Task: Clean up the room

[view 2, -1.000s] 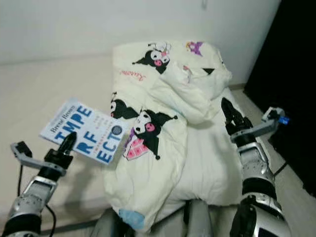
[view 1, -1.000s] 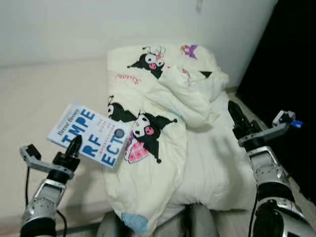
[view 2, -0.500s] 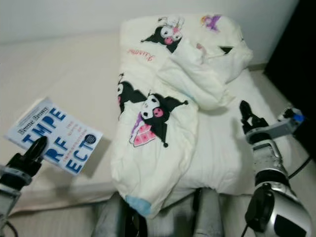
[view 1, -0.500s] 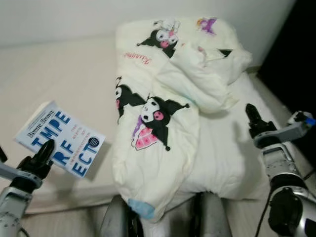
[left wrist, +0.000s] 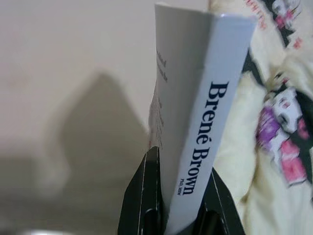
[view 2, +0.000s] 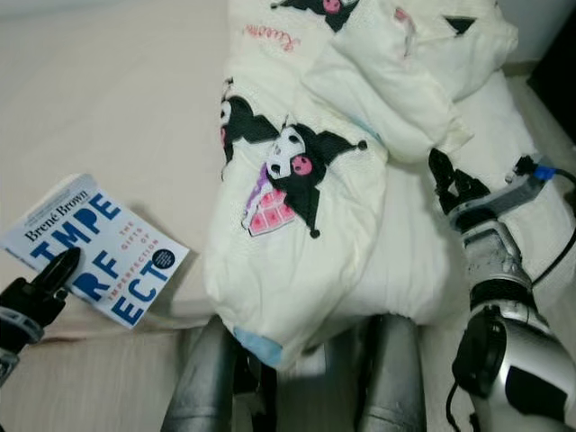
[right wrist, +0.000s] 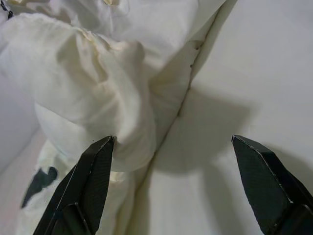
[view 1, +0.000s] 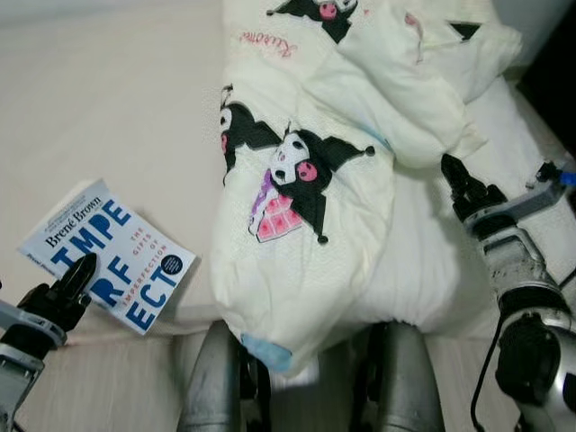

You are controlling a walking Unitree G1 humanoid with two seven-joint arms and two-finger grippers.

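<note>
My left pincer (view 1: 76, 279) grips the book (view 1: 103, 255), now lowered toward the bed's (view 1: 108, 108) front edge, beside the crumpled duvet (view 1: 306, 180). My right pincer (right wrist: 171, 181) hovers open over the duvet. The book is still in mid-air, so putting it away comes next.

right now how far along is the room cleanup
Early. In hand: the left gripper is shut on the book, carried above the bed. The right gripper hangs open over the white sheet by the crumpled comforter, holding nothing. Left: the book needs a place, and the comforter lies bunched, not spread. Nothing looks finished yet.
</note>
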